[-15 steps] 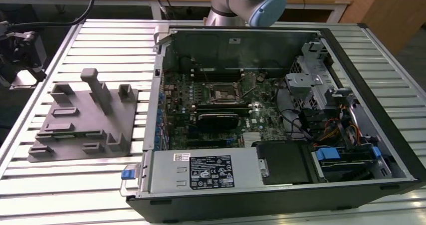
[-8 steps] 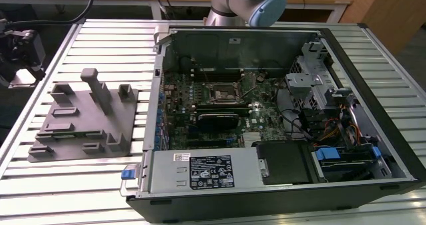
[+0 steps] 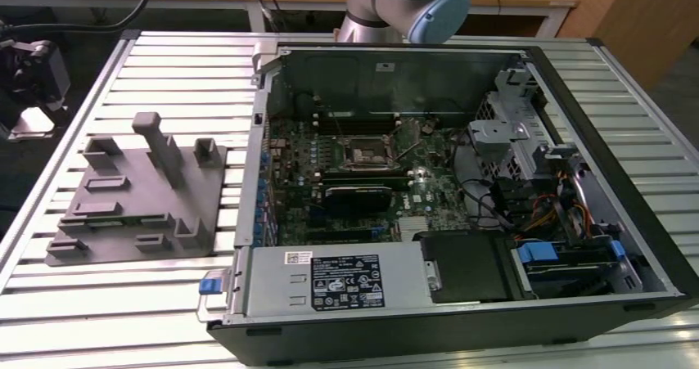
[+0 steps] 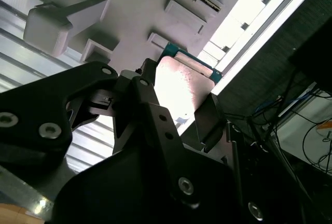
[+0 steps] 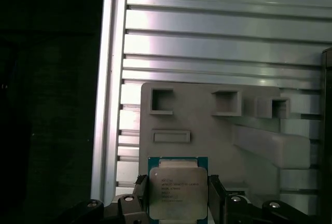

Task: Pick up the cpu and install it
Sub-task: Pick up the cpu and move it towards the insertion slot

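Snugly between fingers (image 5: pixel 216 195), lettered cpu (image 5: pixel 178 193)

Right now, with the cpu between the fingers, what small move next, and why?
Probably lift straight up a little first: the gripper looks shut on the cpu, over the grey tray with its upright posts, while the socket sits across in the open case.

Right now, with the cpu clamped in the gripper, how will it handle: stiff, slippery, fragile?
The cpu is a thin flat square with a metal top, so probably rigid and light. The gripper pinches it by two narrow edges, so a jolt might make it slip or twist. Its green rim looks thin, likely easy to chip.
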You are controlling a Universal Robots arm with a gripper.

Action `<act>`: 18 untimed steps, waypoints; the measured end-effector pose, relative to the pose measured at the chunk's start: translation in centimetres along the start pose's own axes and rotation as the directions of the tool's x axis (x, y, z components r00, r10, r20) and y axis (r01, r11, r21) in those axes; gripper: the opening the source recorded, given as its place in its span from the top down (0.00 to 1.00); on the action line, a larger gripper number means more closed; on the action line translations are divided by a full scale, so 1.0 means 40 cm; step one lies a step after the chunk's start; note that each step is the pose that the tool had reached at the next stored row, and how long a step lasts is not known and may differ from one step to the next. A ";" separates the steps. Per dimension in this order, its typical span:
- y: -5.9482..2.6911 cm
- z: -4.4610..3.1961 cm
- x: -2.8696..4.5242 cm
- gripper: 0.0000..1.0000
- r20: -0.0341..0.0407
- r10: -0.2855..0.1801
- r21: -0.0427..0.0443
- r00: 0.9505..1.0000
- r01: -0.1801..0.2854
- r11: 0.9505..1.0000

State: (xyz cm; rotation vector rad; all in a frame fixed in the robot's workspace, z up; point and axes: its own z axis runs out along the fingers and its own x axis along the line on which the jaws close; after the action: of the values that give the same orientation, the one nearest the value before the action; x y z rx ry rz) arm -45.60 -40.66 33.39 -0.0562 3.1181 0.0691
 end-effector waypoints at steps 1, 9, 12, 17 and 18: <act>0.000 -0.005 0.000 0.46 0.000 0.000 0.000 1.000 0.000 1.000; 0.003 -0.046 -0.001 0.46 0.000 0.000 0.000 1.000 0.000 1.000; 0.004 -0.063 -0.001 0.46 0.000 0.000 0.000 1.000 0.000 1.000; 0.005 -0.089 -0.002 0.46 0.000 0.000 0.000 1.000 0.000 1.000; 0.006 -0.095 -0.002 0.46 0.000 0.000 0.000 1.000 0.000 1.000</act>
State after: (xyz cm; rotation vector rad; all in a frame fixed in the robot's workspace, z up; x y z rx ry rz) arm -45.60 -40.60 37.19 -0.0562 3.1181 0.0690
